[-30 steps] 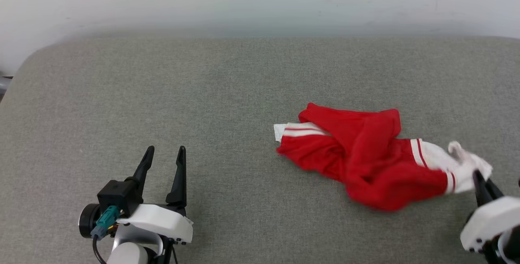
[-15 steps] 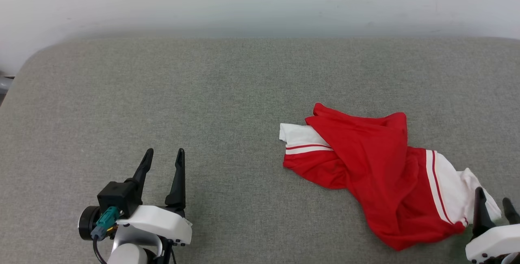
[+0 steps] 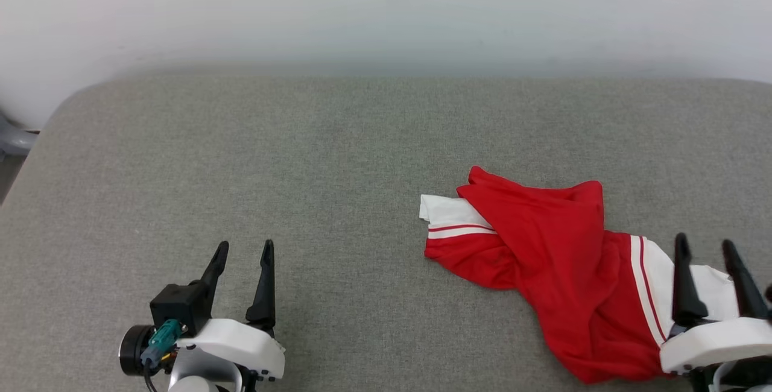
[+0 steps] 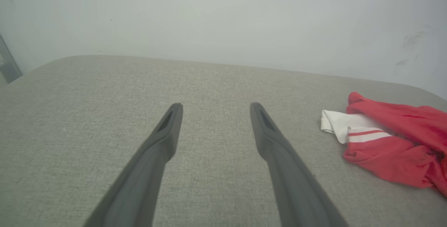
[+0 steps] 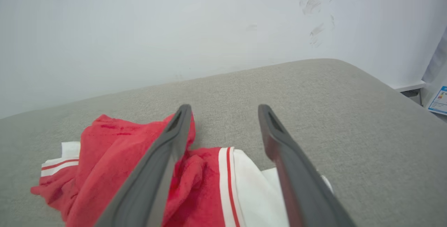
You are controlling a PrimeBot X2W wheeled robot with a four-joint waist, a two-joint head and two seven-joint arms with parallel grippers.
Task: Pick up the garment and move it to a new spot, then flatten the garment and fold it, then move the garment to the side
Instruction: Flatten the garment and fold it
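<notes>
The garment (image 3: 543, 247) is a red shirt, crumpled into a loose heap. A white sleeve edged with a red stripe sticks out from under its left side, and a second white sleeve with red-striped trim lies at its right, near end. The red cloth is folded over itself in a thick diagonal ridge, and no lettering shows on the upturned side. It lies on the right half of the grey fabric-covered surface (image 3: 301, 169), towards the near edge, with a pale wall (image 3: 386, 6) behind. The right fingers (image 3: 683, 283) are spread wide and grasp nothing. They stand at the garment's right end, with the white sleeve showing in the gap between them. In the right wrist view the left of these two fingers crosses in front of the red cloth, and the white sleeve lies below and between the pair. I cannot tell whether they touch the cloth. The left fingers (image 3: 264, 277) are also released and empty, over bare surface well apart from the garment, which lies off to their right.
</notes>
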